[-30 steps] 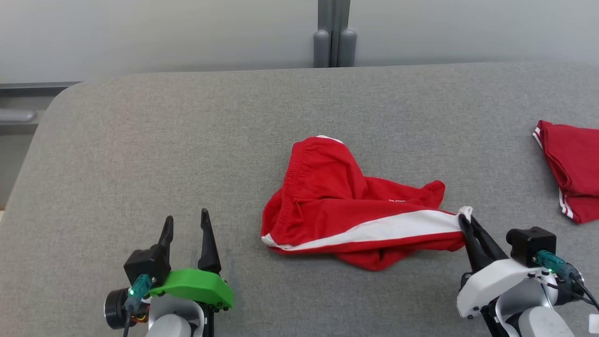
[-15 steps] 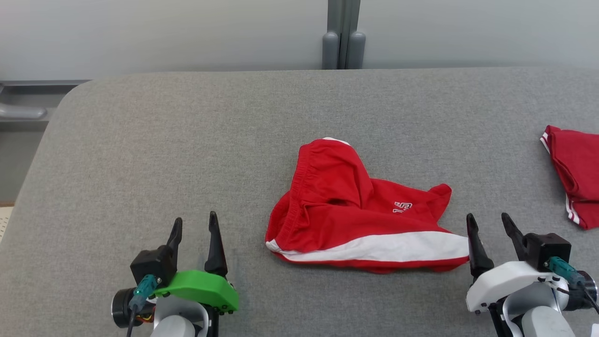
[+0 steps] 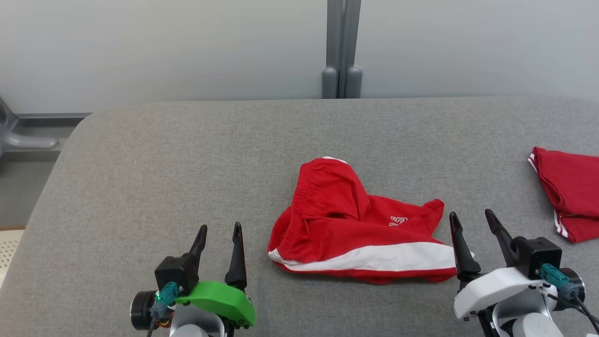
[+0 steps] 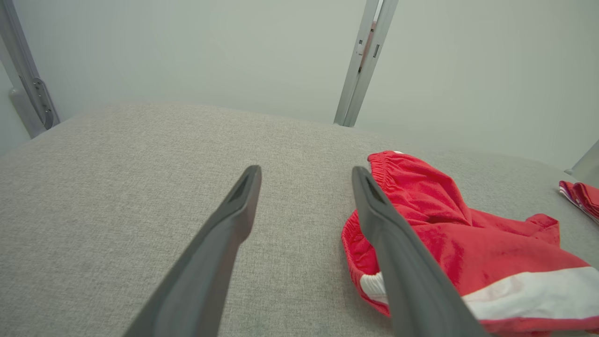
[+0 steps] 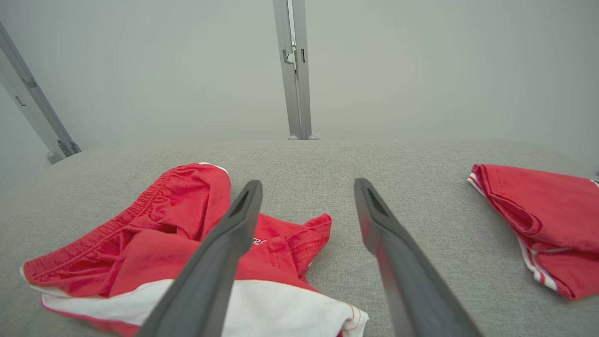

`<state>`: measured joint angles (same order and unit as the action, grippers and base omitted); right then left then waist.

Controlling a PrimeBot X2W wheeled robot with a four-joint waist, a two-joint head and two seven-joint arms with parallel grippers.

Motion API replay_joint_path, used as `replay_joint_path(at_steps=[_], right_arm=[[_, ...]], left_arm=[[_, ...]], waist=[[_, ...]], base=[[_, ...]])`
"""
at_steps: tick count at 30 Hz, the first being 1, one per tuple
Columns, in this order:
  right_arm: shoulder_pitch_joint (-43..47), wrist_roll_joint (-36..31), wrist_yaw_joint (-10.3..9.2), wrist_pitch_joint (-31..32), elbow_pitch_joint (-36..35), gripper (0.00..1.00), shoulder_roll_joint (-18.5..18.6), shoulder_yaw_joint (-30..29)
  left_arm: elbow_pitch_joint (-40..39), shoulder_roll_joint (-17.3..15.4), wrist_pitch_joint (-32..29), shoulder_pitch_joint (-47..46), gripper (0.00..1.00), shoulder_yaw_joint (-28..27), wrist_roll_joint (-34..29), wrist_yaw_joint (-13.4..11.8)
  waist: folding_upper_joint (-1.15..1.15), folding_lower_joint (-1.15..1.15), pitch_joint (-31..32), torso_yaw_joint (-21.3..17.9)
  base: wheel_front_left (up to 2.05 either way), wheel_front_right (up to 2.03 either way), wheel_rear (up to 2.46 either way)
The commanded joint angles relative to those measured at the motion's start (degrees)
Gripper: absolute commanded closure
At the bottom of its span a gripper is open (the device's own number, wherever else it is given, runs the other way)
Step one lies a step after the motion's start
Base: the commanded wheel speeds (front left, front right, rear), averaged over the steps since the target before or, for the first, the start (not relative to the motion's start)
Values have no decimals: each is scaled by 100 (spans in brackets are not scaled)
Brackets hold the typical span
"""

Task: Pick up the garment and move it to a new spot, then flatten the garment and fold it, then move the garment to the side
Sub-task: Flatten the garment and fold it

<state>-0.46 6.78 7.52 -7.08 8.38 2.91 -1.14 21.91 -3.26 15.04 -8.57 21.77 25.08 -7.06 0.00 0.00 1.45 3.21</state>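
head: left claw (image 3: 220, 226), right claw (image 3: 470, 214) both spread, empty | right wrist: garment (image 5: 187, 201) waistband gathers

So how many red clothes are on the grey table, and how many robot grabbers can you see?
Red clothes: 2 (crumpled shorts, folded red garment)
Grippers: 2 (left gripper, right gripper)
Total: 4

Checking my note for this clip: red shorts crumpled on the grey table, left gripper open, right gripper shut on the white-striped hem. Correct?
One error: the right gripper is open, fingers spread with nothing between them, as the right wrist view shows. The red shorts do lie crumpled on the grey table, and the left gripper is open.
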Motion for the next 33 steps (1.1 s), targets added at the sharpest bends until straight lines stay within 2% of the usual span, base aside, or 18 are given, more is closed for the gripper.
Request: replay_joint_path(at_steps=[1,17,23,26,30,33], right_arm=[[87,68,-7,-23,-28,0,6,12],[254,347,-7,-155,34,0,4,120],[217,353,-7,-149,33,0,4,108],[225,354,-7,-131,30,0,3,108],[218,322,-7,-108,45,0,4,104],[185,311,-7,-85,54,0,3,121]], left_arm=[[-13,-14,18,158,0,3,-35,22],[-154,-16,18,479,0,-82,-158,-26],[-116,-81,-58,420,0,24,-226,38],[-57,-244,-335,240,0,348,-419,225],[8,-474,-750,15,0,777,-663,653],[122,-536,-971,-153,0,933,-702,818]], waist=[[0,0,64,31],[0,0,192,37],[0,0,157,31],[0,0,122,14],[0,0,64,-40],[0,0,18,-120]], base=[[0,0,0],[0,0,0],[0,0,0],[0,0,0],[0,0,0],[0,0,0]])
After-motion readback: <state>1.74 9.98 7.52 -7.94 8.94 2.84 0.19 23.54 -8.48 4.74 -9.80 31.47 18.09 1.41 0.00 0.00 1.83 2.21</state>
